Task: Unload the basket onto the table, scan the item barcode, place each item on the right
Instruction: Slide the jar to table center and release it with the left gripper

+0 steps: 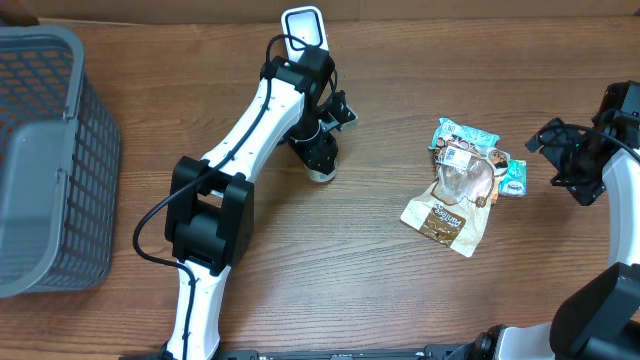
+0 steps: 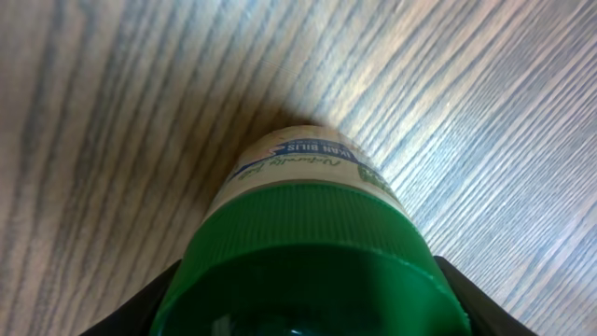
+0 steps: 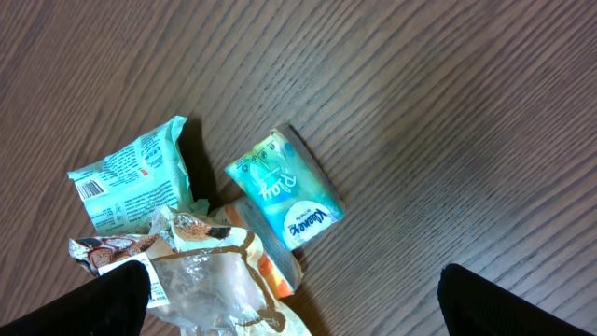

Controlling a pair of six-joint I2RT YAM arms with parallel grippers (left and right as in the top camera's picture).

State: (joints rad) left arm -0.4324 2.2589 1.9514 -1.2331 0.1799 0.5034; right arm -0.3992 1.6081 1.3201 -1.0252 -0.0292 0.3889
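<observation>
Left jaws first: the two black fingers (image 2: 131,319) sit either side of the green ribbed cap of a jar (image 2: 308,252), hugging it low at both edges of the left wrist view. They stand about half apart, right up against the cap, but I cannot tell whether they are actually pressing on it or merely flanking it. Looking down past the cap, the jar's pale label carries blue and green print, and its far end meets the wood grain of the bench (image 2: 112,112) in a dark shadow.

From overhead, that jar is near the middle of the bench, under the left arm's wrist. Just beyond it, at the far edge, is a white-framed device (image 1: 303,26) with a dark face. Off to the left is a grey mesh basket (image 1: 50,90), well apart from the action.

Over to the right jaws: spread wide, their fingers (image 3: 103,301) down in the bottom corners of the right wrist view, with nothing between them. They hang above a little heap of packets. There is a teal tissue pack (image 3: 284,191), a teal-and-white wrapper (image 3: 135,177) beside it, and a crinkled clear bag (image 3: 205,285) overlapping both. That heap lies right of centre, well apart from the jar.
</observation>
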